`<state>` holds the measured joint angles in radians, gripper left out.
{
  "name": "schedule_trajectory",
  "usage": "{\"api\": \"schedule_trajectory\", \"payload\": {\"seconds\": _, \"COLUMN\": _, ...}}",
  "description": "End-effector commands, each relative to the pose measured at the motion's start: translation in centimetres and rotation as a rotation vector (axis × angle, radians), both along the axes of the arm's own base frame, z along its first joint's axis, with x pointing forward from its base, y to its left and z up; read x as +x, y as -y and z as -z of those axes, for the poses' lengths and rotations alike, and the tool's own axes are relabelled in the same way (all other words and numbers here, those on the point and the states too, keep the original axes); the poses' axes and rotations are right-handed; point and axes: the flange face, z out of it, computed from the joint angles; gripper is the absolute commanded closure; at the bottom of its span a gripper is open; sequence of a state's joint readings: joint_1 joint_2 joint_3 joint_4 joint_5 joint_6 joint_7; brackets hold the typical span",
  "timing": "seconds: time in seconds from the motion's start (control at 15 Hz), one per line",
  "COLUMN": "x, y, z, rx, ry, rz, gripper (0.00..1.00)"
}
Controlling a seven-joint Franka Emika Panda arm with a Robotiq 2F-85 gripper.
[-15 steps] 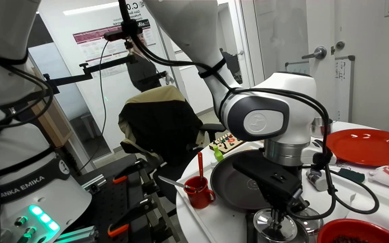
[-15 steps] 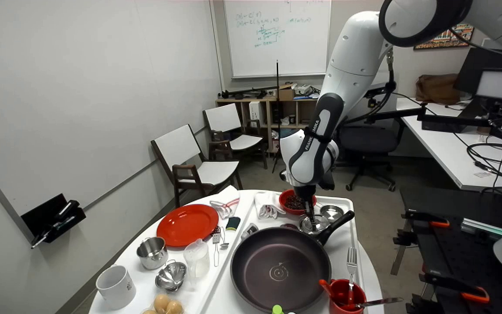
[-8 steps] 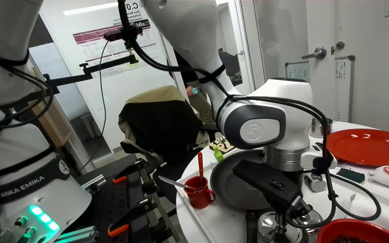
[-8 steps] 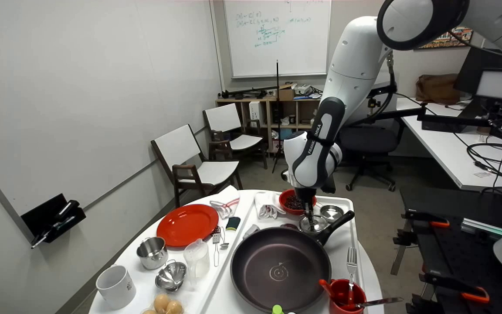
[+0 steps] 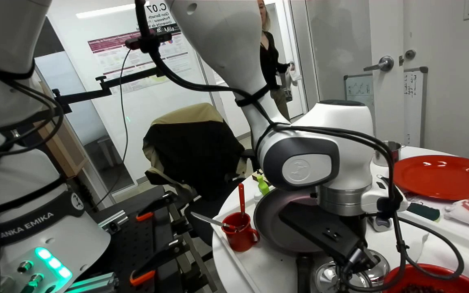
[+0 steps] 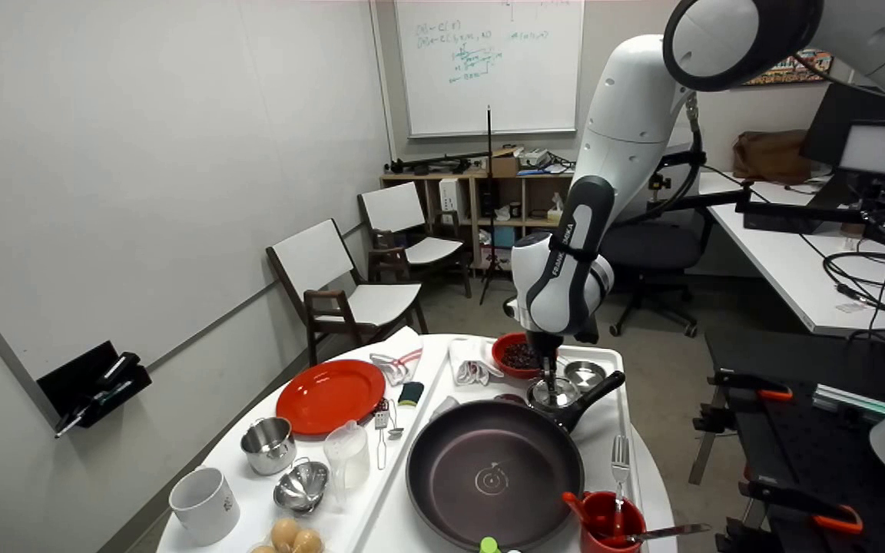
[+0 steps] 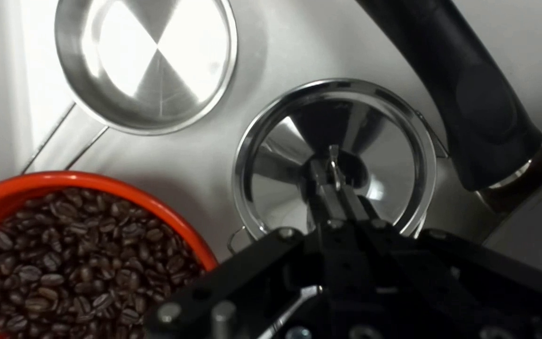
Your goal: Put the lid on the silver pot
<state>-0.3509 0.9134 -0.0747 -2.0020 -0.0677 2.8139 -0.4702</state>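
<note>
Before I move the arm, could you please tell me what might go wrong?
The fingers hold the round shiny silver lid at its centre, so it might tilt when released onto the round silver pot; whether it sits flush I can't tell. A sideways nudge could push the pot against the black frying-pan handle beside it, or jostle the round red bowl and spill its dark coffee beans.

Glare is returned by the small metal pan (image 7: 153, 56); the lid (image 7: 346, 122) is streaked with reflections; soft shadow is cast beside the red bowl (image 7: 87, 181).
</note>
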Motion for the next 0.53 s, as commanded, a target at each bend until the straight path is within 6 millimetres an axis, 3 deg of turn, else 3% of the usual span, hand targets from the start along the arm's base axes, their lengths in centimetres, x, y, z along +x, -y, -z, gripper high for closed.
{"api": "schedule_trajectory", "payload": {"seconds": 0.0, "x": -0.27, "y": -0.29, "z": -0.04, "rx": -0.010, "ry": 0.037, "rz": -0.013, "gripper": 1.00}}
{"api": "schedule_trajectory", "payload": {"seconds": 0.47, "x": 0.04, "y": -0.69, "z": -0.09, "rx": -0.005, "ry": 0.077, "rz": -0.021, "gripper": 1.00}}
